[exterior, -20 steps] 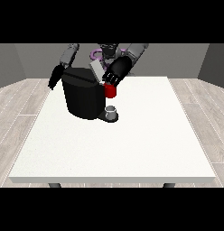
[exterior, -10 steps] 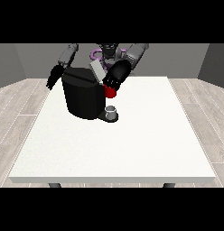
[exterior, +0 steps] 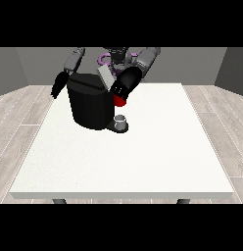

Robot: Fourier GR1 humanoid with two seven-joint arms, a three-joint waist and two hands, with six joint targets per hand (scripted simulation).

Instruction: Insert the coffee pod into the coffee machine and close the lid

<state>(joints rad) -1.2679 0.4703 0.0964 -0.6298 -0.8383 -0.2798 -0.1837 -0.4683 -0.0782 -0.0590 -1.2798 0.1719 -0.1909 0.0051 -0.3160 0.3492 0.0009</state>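
The black coffee machine [exterior: 89,105] stands on the white table [exterior: 143,157] at the back left. Its grey lid [exterior: 106,76] is tilted up. The hand at the view's right [exterior: 125,84] hovers at the machine's upper right corner, just below the lid, and touches or hides part of a red thing at the machine [exterior: 120,101]. The hand at the view's left [exterior: 59,86] hangs beside the machine's left edge with its fingers pointing down and holds nothing. A small grey thing [exterior: 121,120] sits on the machine's base.
The robot's torso [exterior: 116,55] rises behind the machine. The table's front edge [exterior: 123,195] is nearest the camera. A wood floor surrounds the table.
The hand at the view's right has moved slightly down over the red thing, hiding more of it. The hand at the view's left has stayed about where it was beside the machine's left edge.
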